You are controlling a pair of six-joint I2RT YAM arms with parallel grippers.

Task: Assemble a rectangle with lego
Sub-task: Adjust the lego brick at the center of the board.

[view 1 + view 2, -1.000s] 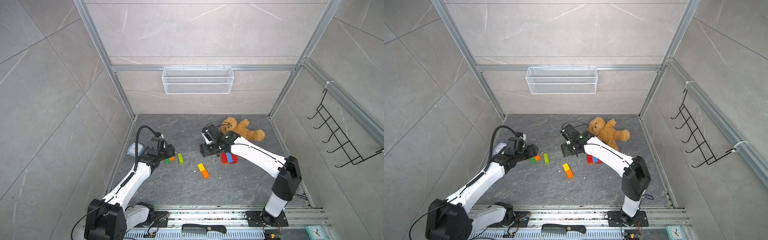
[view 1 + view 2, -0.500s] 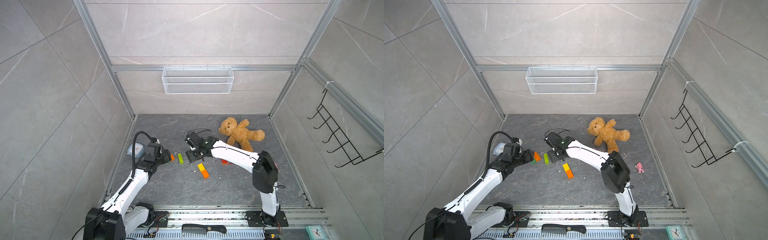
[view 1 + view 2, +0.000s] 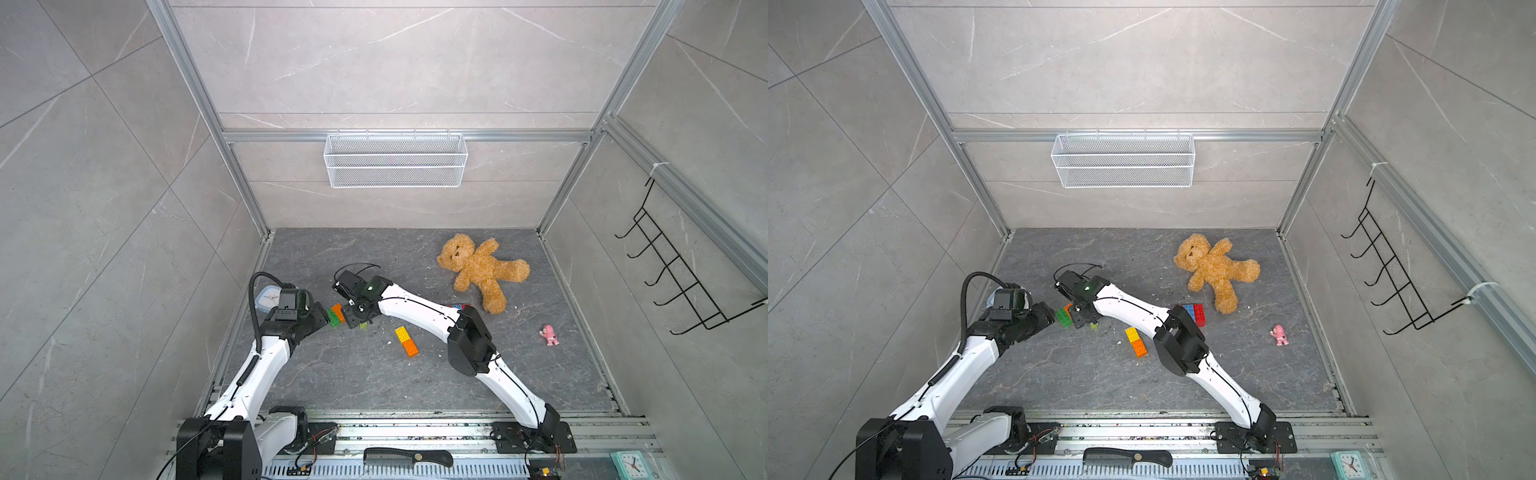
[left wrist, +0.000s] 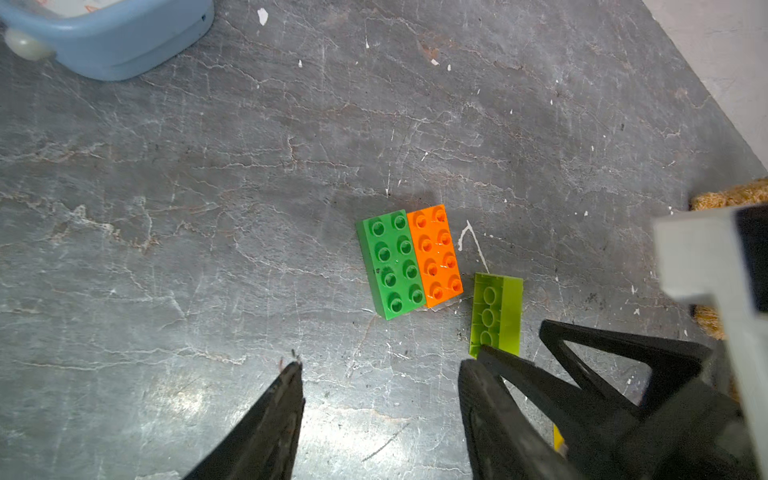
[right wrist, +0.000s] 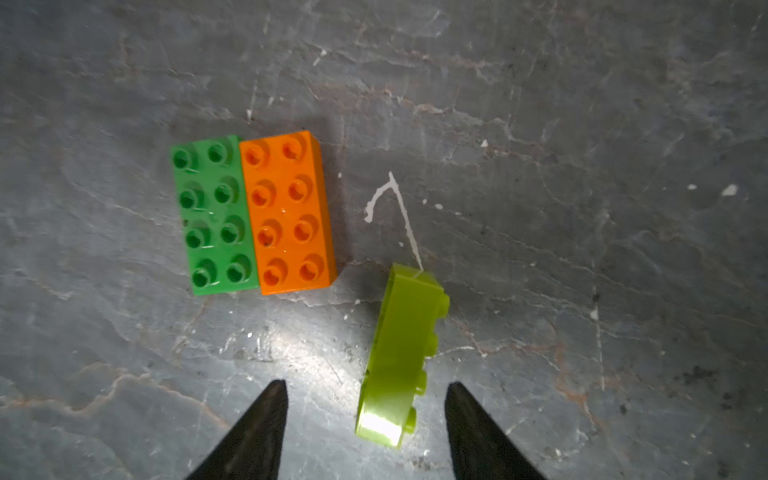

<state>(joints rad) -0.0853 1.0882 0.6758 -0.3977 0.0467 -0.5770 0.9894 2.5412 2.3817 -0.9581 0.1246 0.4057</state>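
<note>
The right claw (image 5: 365,384) has swung from the red and blue bricks (image 3: 1196,314) to the left-middle of the tabletop (image 3: 353,374), jaws apart astride the lime brick (image 5: 403,345) lying on its side beside the green-orange pair (image 5: 253,216), apparently untouched and next for the rectangle, while the left claw (image 4: 382,363) hovers, jaws likewise apart, empty.

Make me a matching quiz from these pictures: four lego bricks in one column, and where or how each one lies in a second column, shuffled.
Column 1
1. lime brick
2. green brick
3. yellow brick
4. red brick

Column 2
A. beside a blue brick, near the bear
B. on its side, between the jaws of the open right gripper
C. studs up, long side against an orange brick
D. end to end with the other orange brick

Pairs: 1-B, 2-C, 3-D, 4-A
</note>
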